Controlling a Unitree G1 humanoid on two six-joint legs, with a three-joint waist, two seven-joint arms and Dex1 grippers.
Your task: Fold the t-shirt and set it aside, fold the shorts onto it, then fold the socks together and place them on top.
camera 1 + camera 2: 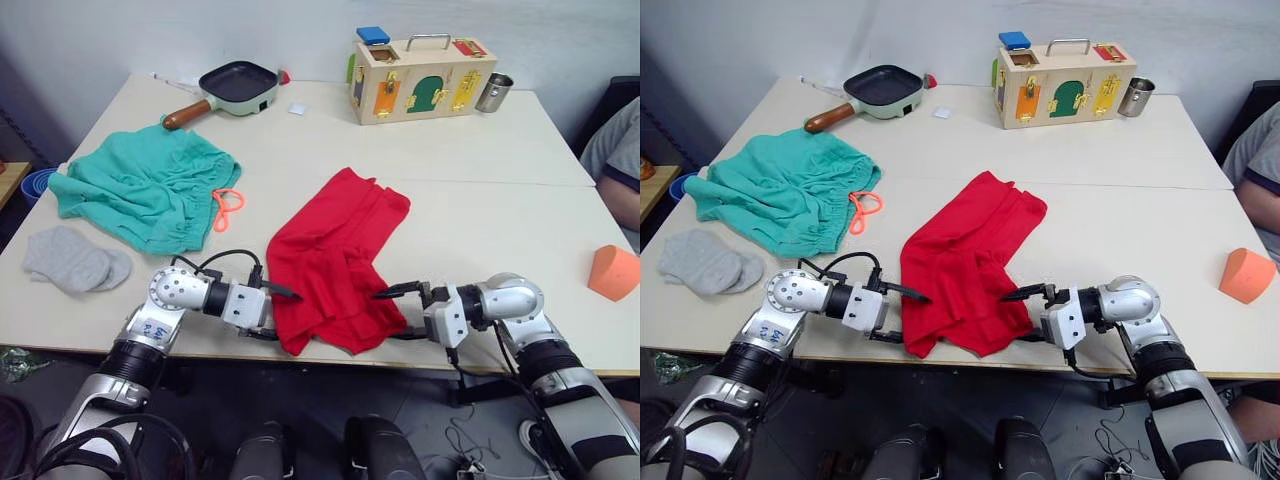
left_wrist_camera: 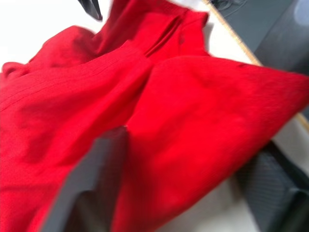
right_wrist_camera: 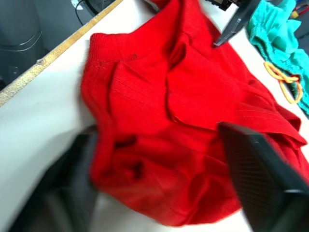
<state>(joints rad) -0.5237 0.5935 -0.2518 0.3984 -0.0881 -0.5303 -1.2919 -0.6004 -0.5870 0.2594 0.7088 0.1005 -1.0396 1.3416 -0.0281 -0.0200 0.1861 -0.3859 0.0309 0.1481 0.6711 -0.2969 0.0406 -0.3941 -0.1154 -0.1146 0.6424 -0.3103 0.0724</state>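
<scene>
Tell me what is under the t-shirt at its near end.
The t-shirt lies on bare table, its near end at the edge. One finger of each gripper, left and right, reaches under it; anything else beneath is covered.

The pale table (image 1: 500,215) bears the t-shirt (image 1: 335,260), shorts (image 1: 145,185), socks (image 1: 75,260), a frying pan (image 1: 235,85), a wooden box (image 1: 420,80), a metal cup (image 1: 493,92) and an orange block (image 1: 612,272).

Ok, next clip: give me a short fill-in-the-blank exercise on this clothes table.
1. Both hands, left and right, flank the crumpled bright ___ fabric t-shirt.
2. The orange drawstring belongs to the teal crinkled ___.
3. The light grey knit socks lie on the robot's ___ side.
4. The dark frying pan has a ___ handle.

Missing: red; shorts; left; brown
</scene>
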